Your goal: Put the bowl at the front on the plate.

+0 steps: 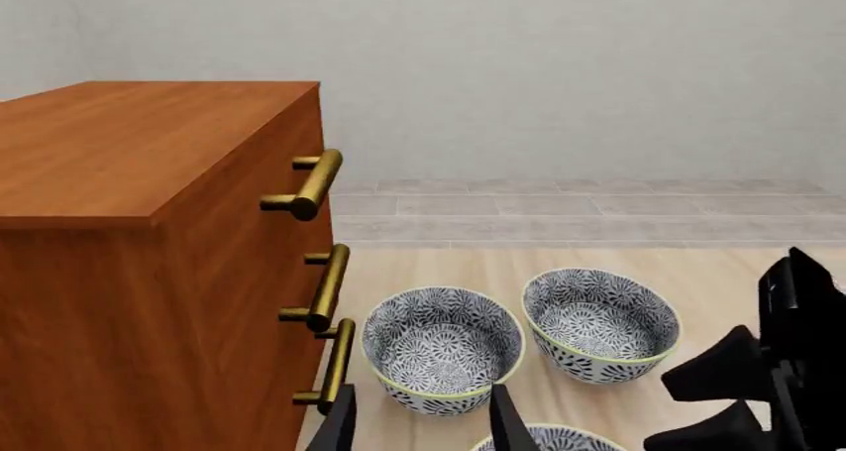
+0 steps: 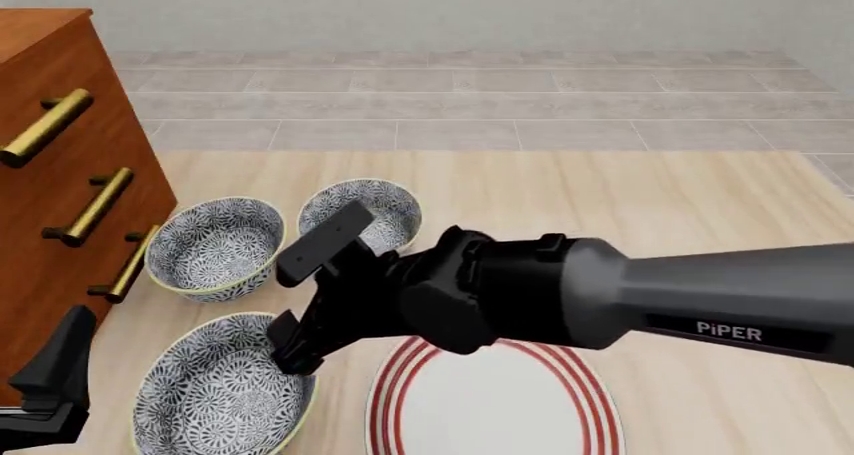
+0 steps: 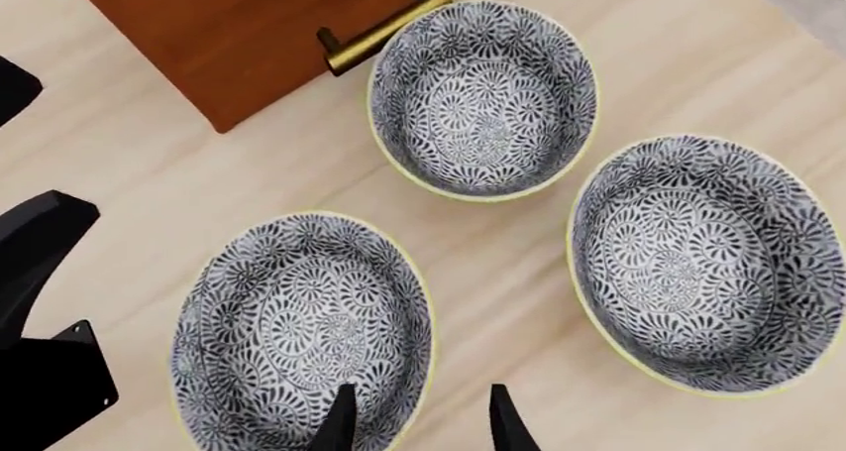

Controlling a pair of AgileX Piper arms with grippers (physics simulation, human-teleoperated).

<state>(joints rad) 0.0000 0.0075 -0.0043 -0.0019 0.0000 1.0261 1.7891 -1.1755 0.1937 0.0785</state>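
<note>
The right arm's gripper [image 2: 296, 353] poises open-jawed astride the right rim of the bowl [image 2: 220, 390], which sits just left of the plate [image 2: 501, 400]. A shallow pinch could tip it. The dresser [image 2: 60, 165] hems that side; the left gripper [image 1: 416, 416] waits, jaws parted, empty.

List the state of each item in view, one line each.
Front bowl: upright, empty, on the table, not on the plate; right end effector at its rim.
Two back bowls: upright, empty, side by side.
Plate: flat on the table, nothing on it.
Cabinet: drawers shut.
Right end effector: open, fingers straddling the front bowl's rim.
Left end effector: open, holding nothing.
</note>
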